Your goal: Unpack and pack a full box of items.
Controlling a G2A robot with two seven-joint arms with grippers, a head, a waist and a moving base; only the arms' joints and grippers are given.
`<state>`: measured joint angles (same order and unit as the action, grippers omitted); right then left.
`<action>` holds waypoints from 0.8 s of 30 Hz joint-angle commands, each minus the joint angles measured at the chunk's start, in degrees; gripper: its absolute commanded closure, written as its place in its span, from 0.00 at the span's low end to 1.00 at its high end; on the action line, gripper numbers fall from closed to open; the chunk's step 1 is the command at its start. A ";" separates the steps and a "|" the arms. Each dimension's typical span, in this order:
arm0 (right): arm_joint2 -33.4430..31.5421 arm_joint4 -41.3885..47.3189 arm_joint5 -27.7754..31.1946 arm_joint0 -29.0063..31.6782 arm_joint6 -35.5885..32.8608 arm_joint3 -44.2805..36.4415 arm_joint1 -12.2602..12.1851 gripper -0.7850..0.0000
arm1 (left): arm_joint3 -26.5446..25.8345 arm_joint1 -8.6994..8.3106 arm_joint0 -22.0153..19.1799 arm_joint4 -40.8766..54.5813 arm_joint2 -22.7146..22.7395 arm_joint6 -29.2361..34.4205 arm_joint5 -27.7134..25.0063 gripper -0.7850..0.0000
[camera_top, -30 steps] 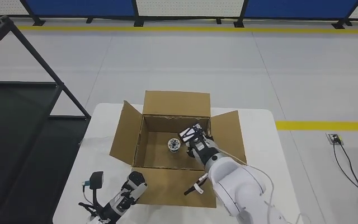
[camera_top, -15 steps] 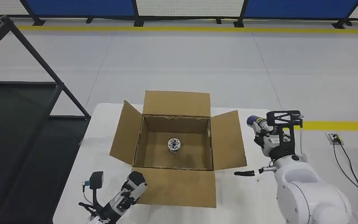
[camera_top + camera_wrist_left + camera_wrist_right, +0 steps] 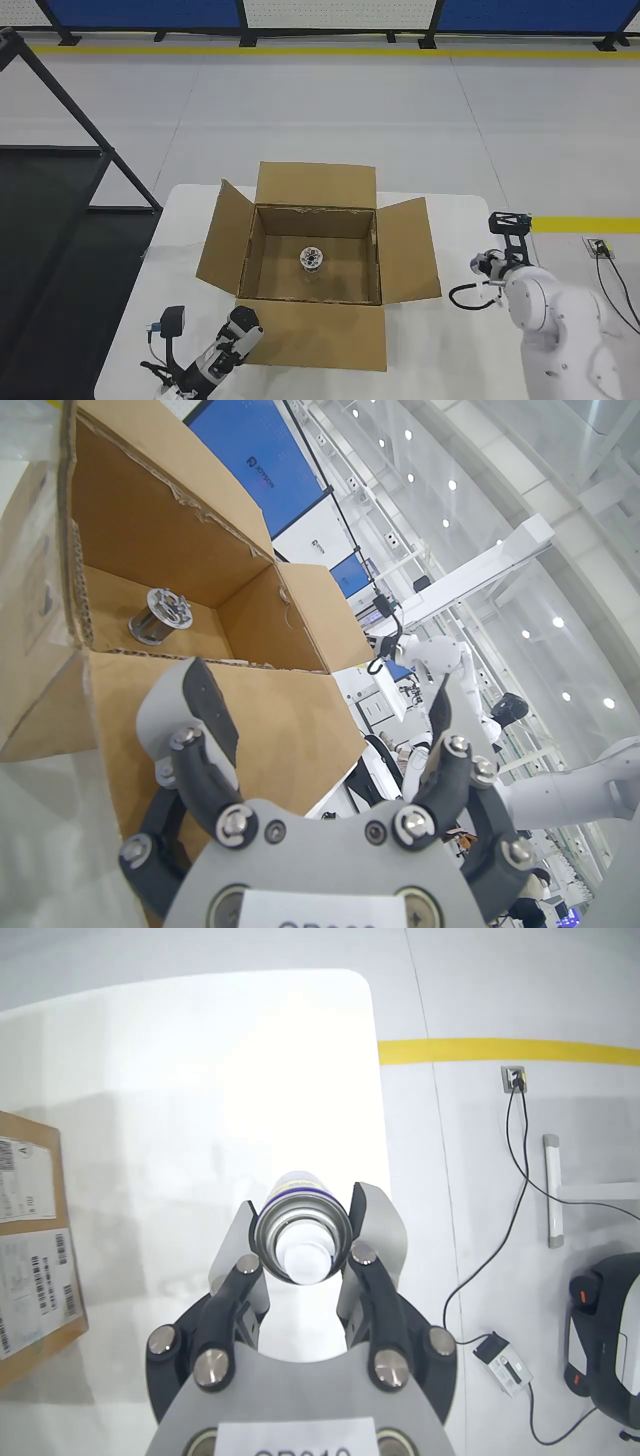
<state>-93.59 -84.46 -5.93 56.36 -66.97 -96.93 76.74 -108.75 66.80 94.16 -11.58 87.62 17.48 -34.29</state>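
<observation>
An open cardboard box [image 3: 316,185] stands in the middle of the white table [image 3: 450,340]. A small metal part [image 3: 312,259] with a toothed top stands upright on the box floor; the left wrist view shows it too [image 3: 160,615]. My right gripper [image 3: 305,1210] is shut on an upright spray can [image 3: 300,1190], over the table's right part close to its edge [image 3: 488,265]. My left gripper [image 3: 320,700] is open with nothing between its fingers, low at the box's front left corner [image 3: 240,330].
The box's label-covered right flap [image 3: 30,1238] lies spread beside the can. A black rack [image 3: 60,200] stands left of the table. On the floor to the right lie a wall socket with cable [image 3: 514,1078] and a black-and-white device [image 3: 605,1323].
My right gripper has come out of the box with the spray can and swung right, then lowered near the table's right edge. The left arm has not moved.
</observation>
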 commanded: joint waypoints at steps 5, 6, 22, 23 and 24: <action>-0.32 0.52 0.89 -2.53 1.36 7.16 -0.26 1.00 | 0.00 0.00 0.00 0.00 0.00 0.00 0.00 0.00; -0.38 0.77 1.05 -2.85 1.70 8.15 -0.30 1.00 | 0.00 0.00 0.00 0.00 0.00 0.00 0.00 0.00; 1.46 1.11 1.33 -6.13 2.03 14.87 -0.69 0.56 | 0.00 0.00 0.00 0.00 0.00 0.00 0.00 0.00; 1.50 1.21 1.35 -6.17 1.98 14.93 -0.71 0.55 | 0.00 0.00 0.00 0.00 0.00 0.00 0.00 0.00; 1.52 1.27 1.38 -6.21 1.95 14.98 -0.75 0.54 | 0.00 0.00 0.00 0.00 0.00 0.00 0.00 0.00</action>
<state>-92.08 -83.26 -4.58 50.19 -65.00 -81.99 76.02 -108.75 66.80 94.16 -11.58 87.62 17.48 -34.29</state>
